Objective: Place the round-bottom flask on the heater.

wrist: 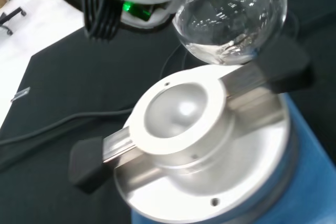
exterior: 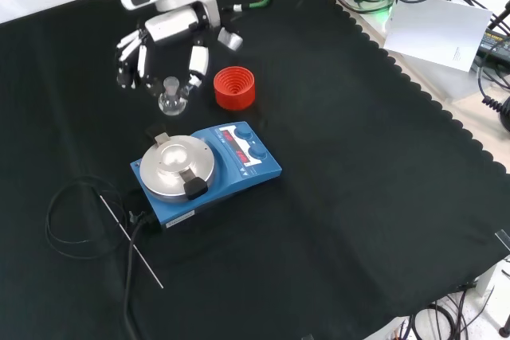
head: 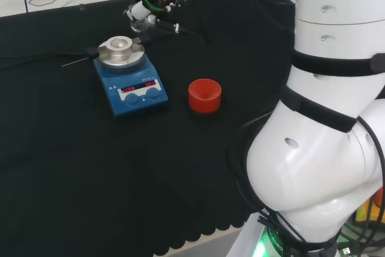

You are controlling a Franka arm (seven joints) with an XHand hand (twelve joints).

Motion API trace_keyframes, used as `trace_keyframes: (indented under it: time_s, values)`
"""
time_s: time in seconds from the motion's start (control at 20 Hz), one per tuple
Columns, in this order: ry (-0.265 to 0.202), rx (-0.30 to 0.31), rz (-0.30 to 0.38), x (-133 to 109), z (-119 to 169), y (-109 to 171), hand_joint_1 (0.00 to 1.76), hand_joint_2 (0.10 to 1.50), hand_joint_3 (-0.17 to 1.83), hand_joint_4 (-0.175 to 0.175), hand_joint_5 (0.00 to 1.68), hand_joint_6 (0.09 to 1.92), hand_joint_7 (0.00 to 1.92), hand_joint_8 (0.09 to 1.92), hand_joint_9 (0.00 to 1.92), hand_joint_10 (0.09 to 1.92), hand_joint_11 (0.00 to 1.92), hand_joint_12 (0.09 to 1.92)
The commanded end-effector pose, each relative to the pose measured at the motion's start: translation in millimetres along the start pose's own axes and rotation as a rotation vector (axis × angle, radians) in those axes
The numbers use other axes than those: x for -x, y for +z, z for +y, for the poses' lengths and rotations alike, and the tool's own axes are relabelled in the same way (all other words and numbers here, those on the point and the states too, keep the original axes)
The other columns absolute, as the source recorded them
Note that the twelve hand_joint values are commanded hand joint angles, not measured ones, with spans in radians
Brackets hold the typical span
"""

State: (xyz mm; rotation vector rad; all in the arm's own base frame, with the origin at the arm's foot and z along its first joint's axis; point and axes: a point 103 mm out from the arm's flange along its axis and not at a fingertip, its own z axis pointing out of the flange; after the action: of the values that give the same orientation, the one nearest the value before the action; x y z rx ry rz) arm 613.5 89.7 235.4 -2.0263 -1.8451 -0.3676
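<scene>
Fingers (exterior: 195, 61) of the hand (exterior: 171, 25) are curled around the round-bottom flask (exterior: 170, 95), gripping it near its neck so that the clear bulb hangs below the palm. The flask is held clear of the cloth, above and just beside the heater (exterior: 203, 169). In the front view it hangs just beyond the heater's far edge. In the head view the flask (head: 143, 23) sits just behind and to the right of the metal block (head: 120, 46) on the heater (head: 129, 79). The wrist view shows the flask bulb (wrist: 231, 17) near the rim of the bowl-shaped recess (wrist: 178, 109) in the block, offset from its centre and not touching it. The red ribbed stand (exterior: 234, 87) stands empty on the black cloth (exterior: 358, 197), beside the heater. Judged from this, pickup and most of the transfer are complete. Remaining steps: centre the bulb over the recess, lower it until it seats, and release the grip.
</scene>
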Motion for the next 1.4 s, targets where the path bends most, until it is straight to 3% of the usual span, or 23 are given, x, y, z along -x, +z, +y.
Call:
trace_keyframes:
  time_s: [0.05, 0.55, 0.65, 0.95, 1.4]
  values:
    - [-0.036, -0.06, -0.006, -28.5, 9.5, 25.4, 1.1, 0.67, 0.74, 0.175, 1.16, 0.91, 0.39, 0.73, 0.63, 0.64, 0.16, 1.42]
    - [-0.058, -0.103, 0.007, -37.6, 25.0, 45.7, 1.1, 0.67, 0.74, 0.175, 1.16, 0.91, 0.39, 0.73, 0.63, 0.64, 0.16, 1.42]
    - [-0.063, -0.122, 0.034, -30.5, 25.4, 40.1, 1.1, 0.67, 0.74, 0.175, 1.16, 0.91, 0.39, 0.73, 0.63, 0.64, 0.16, 1.42]
    - [-0.048, -0.123, -0.01, -37.9, 30.4, 59.7, 1.1, 0.67, 0.74, 0.175, 1.16, 0.91, 0.39, 0.73, 0.63, 0.64, 0.16, 1.42]
    - [-0.039, -0.126, 0.002, -26.4, 34.4, 63.2, 1.1, 0.67, 0.74, 0.175, 1.15, 0.92, 0.39, 0.73, 0.63, 0.64, 0.16, 1.42]
